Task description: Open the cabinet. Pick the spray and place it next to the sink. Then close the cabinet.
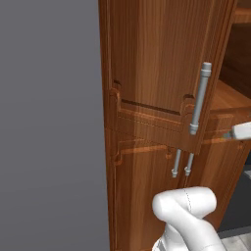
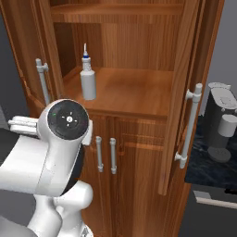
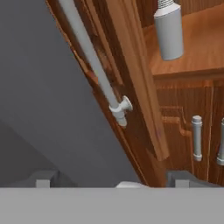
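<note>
Two dark fingertips of the claw [image 3: 113, 181] sit spread wide with nothing between them, just below the left door's bar handle [image 3: 94, 61]. Both cabinet [image 2: 139, 92] doors stand swung out; the spray [image 2: 87, 77] stands upright on the wooden shelf [image 2: 139, 95]. Grey wall [image 1: 49, 122] lies left, a coffee machine [image 2: 221, 120] right. The arm [image 2: 55, 152] bends leftward.
</note>
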You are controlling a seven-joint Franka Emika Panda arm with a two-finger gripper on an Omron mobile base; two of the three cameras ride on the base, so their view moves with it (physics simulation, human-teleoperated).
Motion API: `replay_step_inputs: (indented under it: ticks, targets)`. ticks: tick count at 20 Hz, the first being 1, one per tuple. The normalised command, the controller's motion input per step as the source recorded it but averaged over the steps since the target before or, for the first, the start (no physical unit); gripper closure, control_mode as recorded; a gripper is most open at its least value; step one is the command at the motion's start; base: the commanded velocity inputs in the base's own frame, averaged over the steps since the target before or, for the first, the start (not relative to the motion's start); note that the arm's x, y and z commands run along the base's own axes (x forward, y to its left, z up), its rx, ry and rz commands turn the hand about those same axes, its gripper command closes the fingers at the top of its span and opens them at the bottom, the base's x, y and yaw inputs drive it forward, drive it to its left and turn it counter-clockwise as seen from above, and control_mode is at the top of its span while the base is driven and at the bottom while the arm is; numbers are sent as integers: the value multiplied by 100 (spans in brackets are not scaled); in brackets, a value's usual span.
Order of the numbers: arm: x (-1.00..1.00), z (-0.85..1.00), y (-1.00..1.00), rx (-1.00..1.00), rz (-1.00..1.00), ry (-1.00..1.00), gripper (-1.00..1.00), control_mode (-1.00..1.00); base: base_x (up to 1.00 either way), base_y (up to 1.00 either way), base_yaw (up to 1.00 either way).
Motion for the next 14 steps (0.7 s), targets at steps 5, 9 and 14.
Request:
replay_step_inputs:
  ticks: [5,9,14]
  targets:
    - [21,15,-63,22,-15,0,-100,-100,0,0,0]
    - [57,8,-15,27,-12,0,-100,-100,0,0,0]
    - [58,-4,0,33,-11,3,-100,-100,0,0,0]
